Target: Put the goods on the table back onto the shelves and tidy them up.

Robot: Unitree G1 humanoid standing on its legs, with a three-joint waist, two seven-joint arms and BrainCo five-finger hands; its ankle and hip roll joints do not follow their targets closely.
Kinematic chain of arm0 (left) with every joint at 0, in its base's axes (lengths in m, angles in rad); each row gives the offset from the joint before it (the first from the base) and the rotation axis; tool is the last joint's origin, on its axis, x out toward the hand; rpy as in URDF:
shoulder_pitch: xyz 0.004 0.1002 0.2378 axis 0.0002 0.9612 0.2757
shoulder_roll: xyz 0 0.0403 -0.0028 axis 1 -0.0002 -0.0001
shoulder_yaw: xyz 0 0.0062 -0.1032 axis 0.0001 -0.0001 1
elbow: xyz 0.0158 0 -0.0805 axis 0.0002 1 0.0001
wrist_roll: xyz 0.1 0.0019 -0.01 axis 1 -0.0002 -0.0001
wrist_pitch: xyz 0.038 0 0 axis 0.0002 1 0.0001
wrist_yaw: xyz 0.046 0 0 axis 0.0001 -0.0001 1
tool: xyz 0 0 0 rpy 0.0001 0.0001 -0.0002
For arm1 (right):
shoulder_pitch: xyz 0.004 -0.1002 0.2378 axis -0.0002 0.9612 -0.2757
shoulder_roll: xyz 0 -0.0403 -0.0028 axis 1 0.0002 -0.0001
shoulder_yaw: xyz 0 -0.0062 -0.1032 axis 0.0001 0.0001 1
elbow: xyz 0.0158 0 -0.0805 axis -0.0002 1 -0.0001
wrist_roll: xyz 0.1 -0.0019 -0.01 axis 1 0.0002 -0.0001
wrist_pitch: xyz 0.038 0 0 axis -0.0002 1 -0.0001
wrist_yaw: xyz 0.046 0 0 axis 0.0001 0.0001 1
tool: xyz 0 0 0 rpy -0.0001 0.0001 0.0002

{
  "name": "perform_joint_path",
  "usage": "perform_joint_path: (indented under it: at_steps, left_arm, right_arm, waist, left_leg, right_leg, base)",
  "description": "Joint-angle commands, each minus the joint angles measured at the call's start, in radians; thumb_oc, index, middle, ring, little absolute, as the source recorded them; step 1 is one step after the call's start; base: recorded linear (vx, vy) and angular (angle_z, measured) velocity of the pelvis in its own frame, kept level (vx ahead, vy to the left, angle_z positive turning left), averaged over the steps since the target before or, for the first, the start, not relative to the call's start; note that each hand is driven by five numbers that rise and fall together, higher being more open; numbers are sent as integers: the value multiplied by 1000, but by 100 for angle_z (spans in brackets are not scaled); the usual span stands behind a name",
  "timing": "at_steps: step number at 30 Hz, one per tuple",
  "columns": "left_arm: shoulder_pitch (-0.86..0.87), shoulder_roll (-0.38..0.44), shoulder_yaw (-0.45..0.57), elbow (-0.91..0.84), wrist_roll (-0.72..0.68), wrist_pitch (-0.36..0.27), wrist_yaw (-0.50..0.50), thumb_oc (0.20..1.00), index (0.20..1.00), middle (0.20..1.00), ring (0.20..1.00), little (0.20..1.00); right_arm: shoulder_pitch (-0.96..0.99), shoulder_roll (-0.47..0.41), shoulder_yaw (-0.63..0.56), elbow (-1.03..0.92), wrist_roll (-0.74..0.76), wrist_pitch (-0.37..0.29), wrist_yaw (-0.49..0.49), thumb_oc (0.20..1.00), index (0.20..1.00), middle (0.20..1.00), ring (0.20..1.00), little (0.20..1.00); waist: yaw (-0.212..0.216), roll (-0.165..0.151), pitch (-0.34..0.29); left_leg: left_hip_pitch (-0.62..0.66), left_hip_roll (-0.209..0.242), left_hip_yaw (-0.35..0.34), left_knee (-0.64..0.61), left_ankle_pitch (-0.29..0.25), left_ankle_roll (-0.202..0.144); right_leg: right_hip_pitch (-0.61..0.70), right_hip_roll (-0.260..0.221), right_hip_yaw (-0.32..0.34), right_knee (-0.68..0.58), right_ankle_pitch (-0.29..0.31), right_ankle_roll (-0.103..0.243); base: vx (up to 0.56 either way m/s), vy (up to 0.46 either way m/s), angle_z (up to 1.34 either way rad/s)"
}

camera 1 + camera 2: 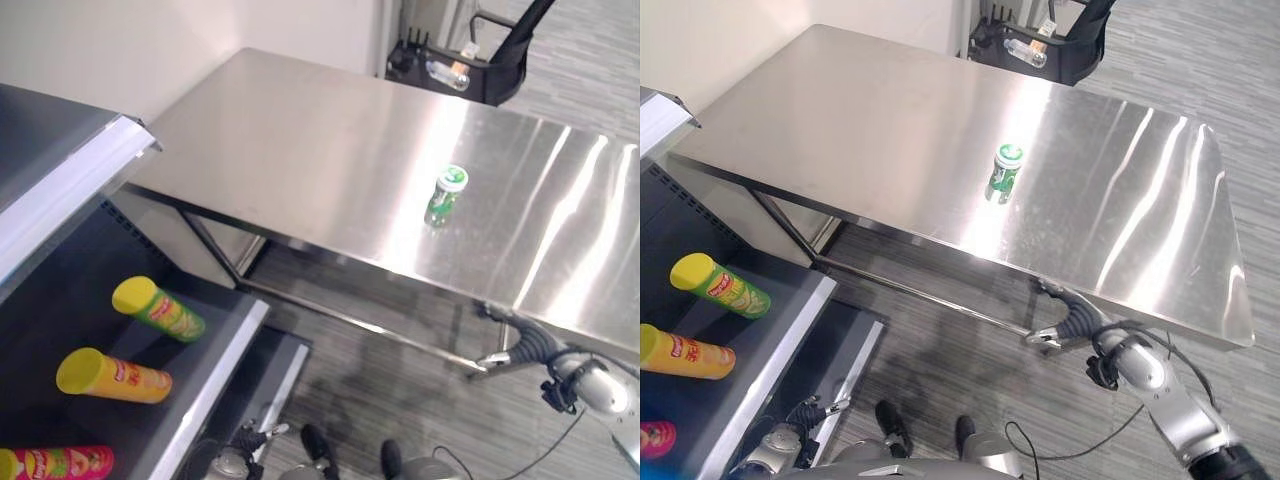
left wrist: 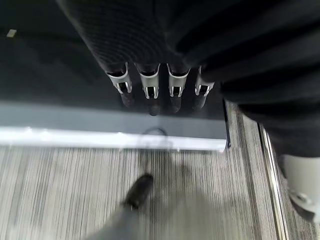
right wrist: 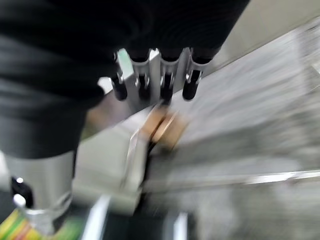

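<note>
Steel table (image 1: 890, 120) stands across the middle of the scene, and on it one small green bottle (image 1: 1004, 172) with a white cap stands upright, well away from every edge. Shelves (image 1: 215, 375) sit at the robot's left — on the dark shelf board stand three tubes upright: a green tube (image 1: 160, 309) with a yellow lid, a yellow tube (image 1: 113, 376) just nearer, and a pink tube (image 1: 58, 464) at the bottom edge. The right hand (image 1: 1060, 322) hangs below the table's near edge, holding nothing, its fingers (image 3: 165, 82) straight and side by side. The left hand (image 1: 810, 412) is low beside the shelf front — fingers (image 2: 148, 85) straight too, empty, above the grey floor (image 2: 60, 190).
</note>
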Motion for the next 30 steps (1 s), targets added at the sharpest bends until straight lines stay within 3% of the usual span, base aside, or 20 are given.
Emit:
perform_joint_path:
  at_steps: [1,3,4,7,9,10,13,14,17,19,22,24,30]
  left_arm:
    - [6,1,-4,21,44,-20,-19,1000,1000,1000,1000,1000]
    - [4,-1,-1,27,34,-19,-10,1000,1000,1000,1000,1000]
    - [2,0,1,27,34,-19,-10,1000,1000,1000,1000,1000]
    - [8,-6,9,22,17,-22,1,1000,1000,1000,1000,1000]
    - [20,-15,11,25,27,-24,0,1000,1000,1000,1000,1000]
    - [19,-15,8,25,27,-24,0,1000,1000,1000,1000,1000]
    - [21,-27,7,37,42,-26,4,1000,1000,1000,1000,1000]
    - [13,-31,10,43,55,-24,11,1000,1000,1000,1000,1000]
    - [13,-30,14,41,65,-21,19,1000,1000,1000,1000,1000]
    - [11,-22,18,38,80,-17,29,1000,1000,1000,1000,1000]
    - [20,-21,22,41,79,-14,35,1000,1000,1000,1000,1000]
    - [33,-29,33,51,71,-6,38,1000,1000,1000,1000,1000]
    - [55,-51,24,59,38,5,31,1000,1000,1000,1000,1000]
  right_arm:
    - [-98,-18,-10,-77,73,-67,38,1000,1000,1000,1000,1000]
    - [-162,-5,-33,-98,62,-92,-7,1000,1000,1000,1000,1000]
    - [-166,-4,-31,-98,61,-92,-8,1000,1000,1000,1000,1000]
    - [-143,30,-144,-143,75,-118,-52,1000,1000,1000,1000,1000]
    - [-85,38,-292,-147,38,-127,-93,1000,1000,1000,1000,1000]
    - [-78,39,-297,-150,37,-126,-93,1000,1000,1000,1000,1000]
    - [-32,62,-454,-103,-63,-129,-189,1000,1000,1000,1000,1000]
    - [-16,87,-542,-63,-175,-114,-282,1000,1000,1000,1000,1000]
    - [30,118,-640,-38,-279,-88,-359,1000,1000,1000,1000,1000]
    - [70,108,-703,31,-407,-34,-430,1000,1000,1000,1000,1000]
    - [97,103,-730,84,-474,5,-458,1000,1000,1000,1000,1000]
    - [122,101,-759,144,-480,40,-468,1000,1000,1000,1000,1000]
    - [113,112,-728,236,-406,47,-446,1000,1000,1000,1000,1000]
  waist:
    - [42,14,-51]
    - [28,17,-41]
    - [30,19,-37]
    - [16,12,-24]
    - [5,18,-33]
    - [7,19,-34]
    - [-8,22,-42]
    - [-20,20,-44]
    - [-27,14,-44]
    - [-31,-4,-50]
    - [-17,-18,-65]
    - [-6,-19,-82]
    - [11,-6,-102]
  left_leg:
    - [-7,92,3,28,28,-103]
    - [31,73,5,15,-8,-92]
    - [22,81,21,17,9,-84]
    - [62,50,12,11,-31,-74]
    - [58,39,-17,9,-44,-76]
    - [57,40,-18,9,-43,-76]
    - [41,40,-38,8,-38,-70]
    - [45,40,-69,8,-49,-72]
    - [50,41,-102,10,-55,-77]
    - [61,36,-149,16,-68,-84]
    - [65,29,-168,28,-80,-87]
    - [60,52,-186,35,-70,-102]
    - [45,96,-213,50,-53,-133]
  right_leg:
    - [-94,-55,-76,133,-1,83]
    - [-148,-84,-82,266,-26,110]
    - [-159,-78,-86,267,-11,102]
    - [-199,-122,-88,351,-13,125]
    - [-206,-141,-86,294,4,121]
    - [-205,-141,-88,292,5,121]
    - [-245,-130,-28,222,63,121]
    - [-276,-126,30,184,89,128]
    - [-295,-133,66,150,115,133]
    - [-304,-138,106,115,131,138]
    - [-264,-154,80,91,136,143]
    - [-228,-141,44,71,130,139]
    - [-163,-115,-29,50,93,112]
  base:
    - [15,123,4]
    - [42,156,-14]
    - [63,107,-24]
    - [32,83,-14]
    - [42,20,-7]
    - [-52,-48,1]
    - [4,-88,28]
    - [79,-95,42]
    - [80,-117,41]
    - [133,-170,97]
    - [94,-140,81]
    - [101,-241,61]
    - [71,-147,38]
